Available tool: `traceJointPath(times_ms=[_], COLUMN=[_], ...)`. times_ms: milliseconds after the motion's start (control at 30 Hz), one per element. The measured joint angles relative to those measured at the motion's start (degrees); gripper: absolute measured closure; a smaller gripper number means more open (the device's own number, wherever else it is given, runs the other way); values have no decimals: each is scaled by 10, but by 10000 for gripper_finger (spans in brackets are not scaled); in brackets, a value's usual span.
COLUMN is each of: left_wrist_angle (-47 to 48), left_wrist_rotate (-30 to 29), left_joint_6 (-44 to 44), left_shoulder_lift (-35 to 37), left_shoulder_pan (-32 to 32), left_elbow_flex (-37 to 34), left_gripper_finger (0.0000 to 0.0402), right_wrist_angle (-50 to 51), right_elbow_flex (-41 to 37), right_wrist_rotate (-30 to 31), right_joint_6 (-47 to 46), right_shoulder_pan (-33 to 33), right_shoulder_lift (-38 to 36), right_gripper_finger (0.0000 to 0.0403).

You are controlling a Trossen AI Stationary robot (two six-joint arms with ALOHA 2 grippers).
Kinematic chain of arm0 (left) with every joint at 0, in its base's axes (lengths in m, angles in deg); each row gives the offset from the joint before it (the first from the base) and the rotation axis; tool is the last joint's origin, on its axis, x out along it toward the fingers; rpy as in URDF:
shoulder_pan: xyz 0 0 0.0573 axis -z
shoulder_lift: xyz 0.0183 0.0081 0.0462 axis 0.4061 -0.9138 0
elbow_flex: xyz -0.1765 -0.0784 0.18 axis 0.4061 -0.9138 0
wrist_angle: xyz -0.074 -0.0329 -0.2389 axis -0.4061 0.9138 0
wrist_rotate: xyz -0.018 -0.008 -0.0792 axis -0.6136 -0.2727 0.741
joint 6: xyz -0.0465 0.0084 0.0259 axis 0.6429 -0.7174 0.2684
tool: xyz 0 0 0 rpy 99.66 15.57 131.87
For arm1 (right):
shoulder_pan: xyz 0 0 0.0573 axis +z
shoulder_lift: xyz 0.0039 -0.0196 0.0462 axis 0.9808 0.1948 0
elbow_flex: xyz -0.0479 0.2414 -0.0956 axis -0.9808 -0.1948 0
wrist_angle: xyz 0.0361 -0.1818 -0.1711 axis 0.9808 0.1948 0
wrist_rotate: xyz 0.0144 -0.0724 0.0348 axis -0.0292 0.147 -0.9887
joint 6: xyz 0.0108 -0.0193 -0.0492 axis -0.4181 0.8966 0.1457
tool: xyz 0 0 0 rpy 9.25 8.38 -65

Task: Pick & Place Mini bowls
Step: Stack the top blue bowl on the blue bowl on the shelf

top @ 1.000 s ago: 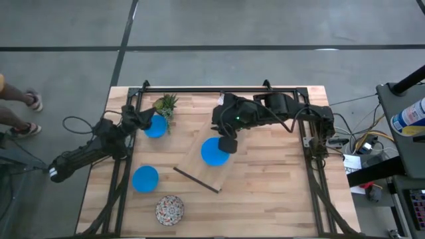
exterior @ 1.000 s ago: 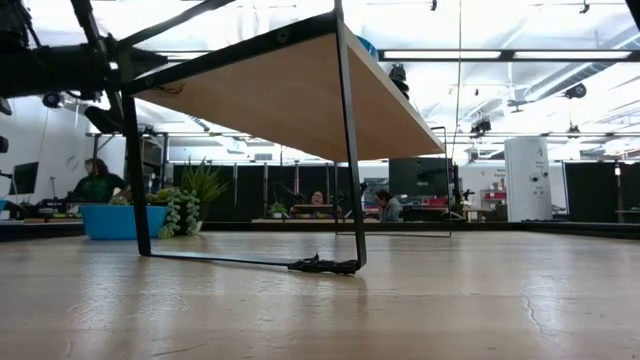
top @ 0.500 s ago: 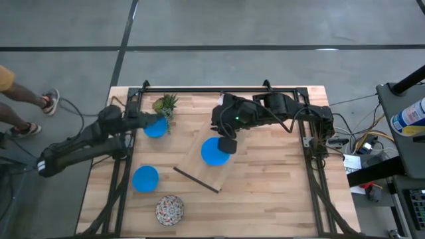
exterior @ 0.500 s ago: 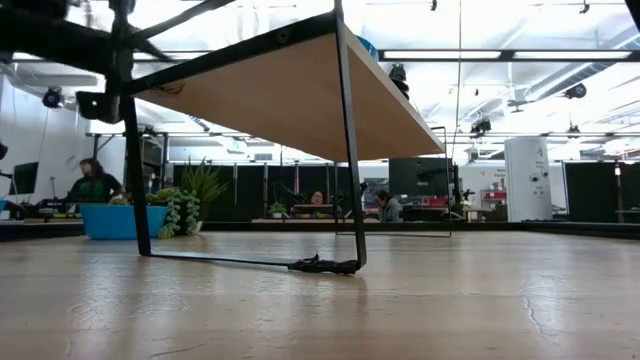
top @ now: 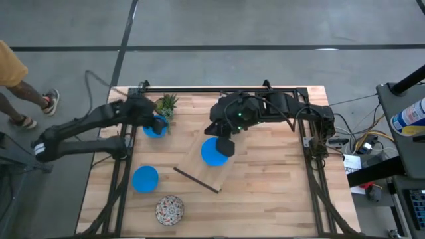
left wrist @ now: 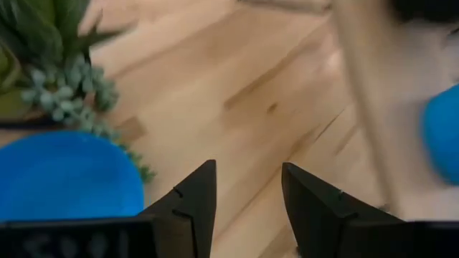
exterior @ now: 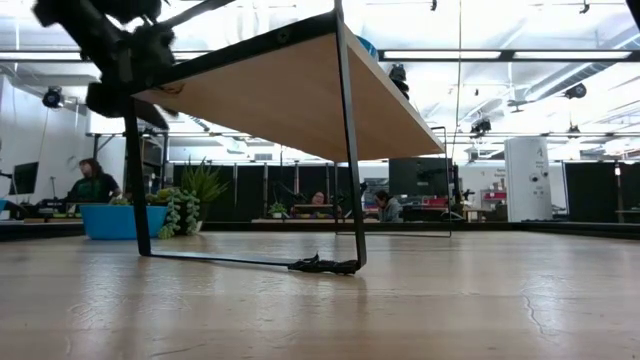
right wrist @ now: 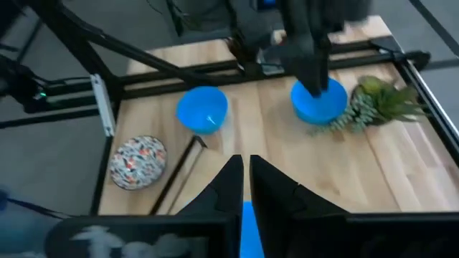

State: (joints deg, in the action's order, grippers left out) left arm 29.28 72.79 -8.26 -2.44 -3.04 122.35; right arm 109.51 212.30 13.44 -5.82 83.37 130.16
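The left gripper (top: 154, 119) has turned and come lower over the last second, right above the blue bowl (top: 155, 126) beside the small plant (top: 167, 103) at the far left. Its fingers (left wrist: 188, 208) are spread with nothing between them, so I'd call this the approach to a pick, not a grab yet.

The right gripper (top: 226, 144) has barely moved. It hangs over the second blue bowl (top: 213, 152), which sits on the sloping wooden board (top: 196, 161) mid-table. Its fingers (right wrist: 228, 188) are nearly together with only a thin gap, blue showing just below them, but it is above that bowl, not pinching its rim.

A third blue bowl (top: 145, 178) waits at the near left, and the patterned bowl (top: 170, 210) sits nearer still, both untouched. That's four bowls in sight.

The left wrist view shows the open jaws beside the bowl, not yet around the rim, which the top view hides under the arm. The right wrist view shows the left arm standing over that far bowl (right wrist: 318, 101). The low view shows the board's underside and its metal legs (exterior: 348, 150), and the left arm at the top left, with people (exterior: 96, 184) seated far behind.
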Motion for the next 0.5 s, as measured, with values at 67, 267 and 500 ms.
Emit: traceJointPath(times_ms=[67, 267, 500], left_wrist_angle=[11, 36, 65], left_wrist_rotate=[0, 0, -21], left_joint_6=[-9, -28, -74], left_shoulder_lift=[-23, -61, -91], left_shoulder_pan=[0, 0, 0], left_elbow_flex=[2, -2, -1], left_gripper_finger=[252, 252, 252], right_wrist_angle=[-9, -79, -128], right_elbow_flex=[0, -1, 0], right_wrist_rotate=[-3, -32, -83], right_joint_6=[1, 10, 14], right_shoulder_pan=[0, -1, -14], right_shoulder_lift=[-2, -19, -35], right_gripper_finger=[391, 394, 394])
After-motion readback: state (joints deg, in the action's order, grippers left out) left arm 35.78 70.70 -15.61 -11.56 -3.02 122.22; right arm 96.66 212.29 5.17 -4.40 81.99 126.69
